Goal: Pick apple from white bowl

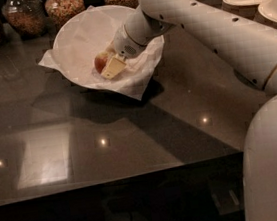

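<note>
- reaching into the bowl, the gripper sits right by the apple. what can go wrong?
- the apple is round, so it can roll away on the soft paper. the gripper can snag the paper too.
- does it hold the apple?
- i cannot tell.
- how does the apple look?
- small, yellow with a red side, low in the bowl.

No readable text anywhere, not even on the gripper inside the white bowl.
</note>
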Tool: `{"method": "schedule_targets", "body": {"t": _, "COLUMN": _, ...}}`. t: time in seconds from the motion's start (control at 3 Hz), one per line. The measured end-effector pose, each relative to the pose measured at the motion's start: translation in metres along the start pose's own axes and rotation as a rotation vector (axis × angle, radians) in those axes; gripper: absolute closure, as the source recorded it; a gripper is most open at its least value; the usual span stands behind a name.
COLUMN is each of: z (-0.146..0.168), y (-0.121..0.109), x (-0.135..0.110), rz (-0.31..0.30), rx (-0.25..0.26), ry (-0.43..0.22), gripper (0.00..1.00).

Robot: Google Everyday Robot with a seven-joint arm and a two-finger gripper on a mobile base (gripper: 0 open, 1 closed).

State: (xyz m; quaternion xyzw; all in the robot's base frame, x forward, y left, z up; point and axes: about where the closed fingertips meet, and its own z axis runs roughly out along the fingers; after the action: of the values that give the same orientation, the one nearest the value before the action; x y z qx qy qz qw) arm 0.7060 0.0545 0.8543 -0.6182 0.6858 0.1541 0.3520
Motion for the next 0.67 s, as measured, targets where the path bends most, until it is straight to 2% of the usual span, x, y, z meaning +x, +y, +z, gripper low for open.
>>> {"method": "schedule_targets", "body": {"t": 0.33, "z": -0.012, "y": -0.004, "x": -0.016, "rz": -0.027, "rx": 0.025, "ry": -0.02, "gripper": 0.88}}
{"method": "schedule_targets", "body": {"t": 0.67, "z": -0.031, "y": -0.008, "x": -0.034, "rz": -0.057, "rx": 0.056, "ry": -0.039, "gripper": 1.0}}
